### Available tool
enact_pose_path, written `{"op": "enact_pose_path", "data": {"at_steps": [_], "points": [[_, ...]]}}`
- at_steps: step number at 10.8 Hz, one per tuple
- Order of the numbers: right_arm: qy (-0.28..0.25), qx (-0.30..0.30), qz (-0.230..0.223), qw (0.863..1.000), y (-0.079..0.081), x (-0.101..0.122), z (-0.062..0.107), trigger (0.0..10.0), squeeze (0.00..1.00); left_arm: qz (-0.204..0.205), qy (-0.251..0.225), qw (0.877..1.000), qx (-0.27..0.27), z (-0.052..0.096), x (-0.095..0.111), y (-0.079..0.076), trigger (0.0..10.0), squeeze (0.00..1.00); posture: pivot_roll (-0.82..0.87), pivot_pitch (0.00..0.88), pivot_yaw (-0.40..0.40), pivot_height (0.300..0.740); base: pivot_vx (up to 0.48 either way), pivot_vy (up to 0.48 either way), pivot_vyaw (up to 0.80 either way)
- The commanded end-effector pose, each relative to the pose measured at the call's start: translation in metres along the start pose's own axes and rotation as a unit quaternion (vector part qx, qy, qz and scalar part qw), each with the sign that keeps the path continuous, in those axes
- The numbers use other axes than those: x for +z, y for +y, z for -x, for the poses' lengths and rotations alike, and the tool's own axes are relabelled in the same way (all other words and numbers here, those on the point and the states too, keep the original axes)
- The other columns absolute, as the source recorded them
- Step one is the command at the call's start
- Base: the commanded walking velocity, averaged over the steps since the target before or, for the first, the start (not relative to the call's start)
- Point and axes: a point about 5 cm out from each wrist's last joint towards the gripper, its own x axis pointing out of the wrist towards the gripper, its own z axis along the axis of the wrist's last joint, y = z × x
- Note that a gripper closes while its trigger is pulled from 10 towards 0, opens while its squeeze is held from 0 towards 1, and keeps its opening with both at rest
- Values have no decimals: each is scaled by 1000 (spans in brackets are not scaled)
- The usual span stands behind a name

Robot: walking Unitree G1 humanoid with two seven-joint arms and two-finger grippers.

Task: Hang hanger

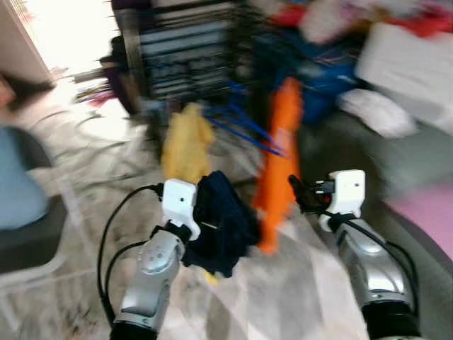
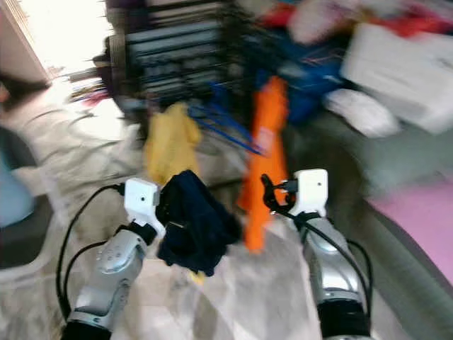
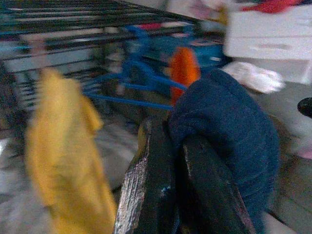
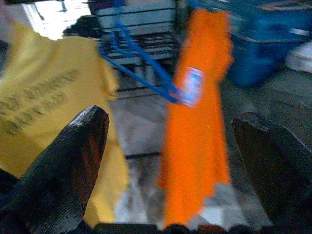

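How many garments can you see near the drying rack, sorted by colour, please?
Yellow garment: 1
Orange garment: 1
Dark navy garment, held in the left gripper: 1
Total: 3

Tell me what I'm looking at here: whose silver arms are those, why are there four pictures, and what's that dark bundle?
Those arms belong to a walking humanoid robot. Two pictures come from the camera eyes in its head, looking forward and down; they are blurred, probably because it is moving. The other two come from small cameras on its wrists, looking along the black fingers. The left gripper is shut on a dark blue garment, seen bunched over its fingers in the left wrist view. The right gripper is open and holds nothing; its two fingers stand wide apart. Ahead, a yellow garment and an orange garment hang by a dark drying rack, with blue hangers between them. Behind lies a blurred pile of laundry.
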Motion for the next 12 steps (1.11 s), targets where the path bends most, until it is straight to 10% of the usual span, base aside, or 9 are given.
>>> {"op": "enact_pose_path", "data": {"at_steps": [1, 12], "points": [[-14, 15, 1, 1000, 11, 6, -3, 10000, 0, -14, -12, 1000, 16, 2, 6, 10, 10000, 0, -137, 0, 65, 740, 390, 281, 0], [-17, 16, 13, 1000, 10, 9, -5, 10000, 0, -13, 2, 1000, 19, 2, 1, 9, 10000, 0, -139, 0, 56, 740, 398, 235, -218]]}}
